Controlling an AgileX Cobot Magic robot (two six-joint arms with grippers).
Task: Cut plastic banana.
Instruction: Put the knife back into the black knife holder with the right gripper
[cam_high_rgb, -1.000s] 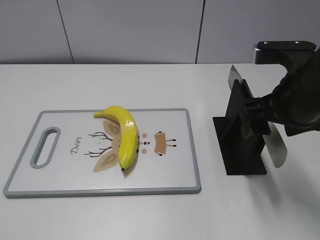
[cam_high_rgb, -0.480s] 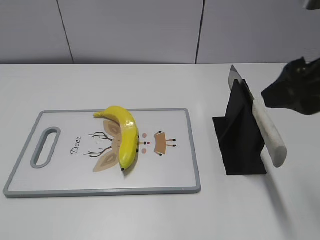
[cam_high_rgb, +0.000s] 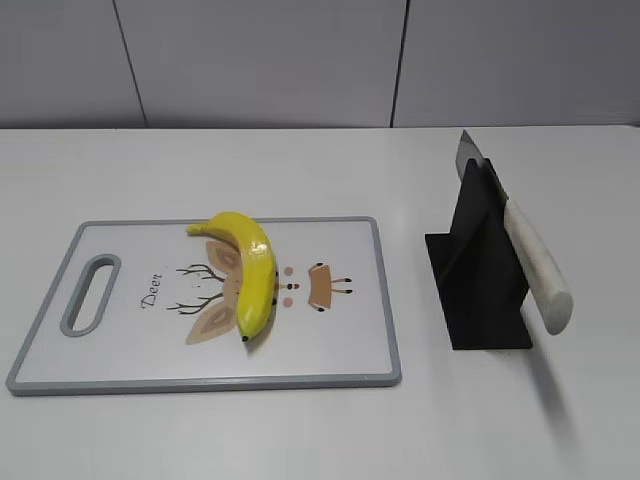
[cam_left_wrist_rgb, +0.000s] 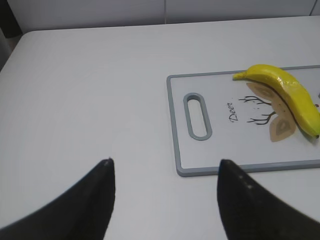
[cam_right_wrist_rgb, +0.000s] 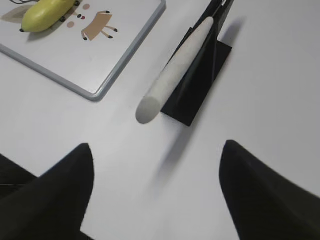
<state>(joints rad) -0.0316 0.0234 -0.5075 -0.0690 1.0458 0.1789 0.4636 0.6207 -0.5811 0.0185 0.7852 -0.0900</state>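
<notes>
We see a white table (cam_high_rgb: 250, 170) carrying a grey-rimmed cutting board (cam_high_rgb: 340, 340) at its nine o'clock side and a black knife stand (cam_high_rgb: 485, 290) at three o'clock, well apart.

Neither arm shows in the exterior view. Each wrist camera shows its own claw: the left gripper (cam_left_wrist_rgb: 165, 200) and the right gripper (cam_right_wrist_rgb: 156, 192) both hang with dark fingers spread wide, nothing between them.

One legible text: the word "Deer" (cam_high_rgb: 152, 289), in dark script lettering, printed on the cutting board (cam_high_rgb: 330, 350) beside the handle slot (cam_high_rgb: 89, 293). It reads rotated in both the exterior and left wrist views.
</notes>
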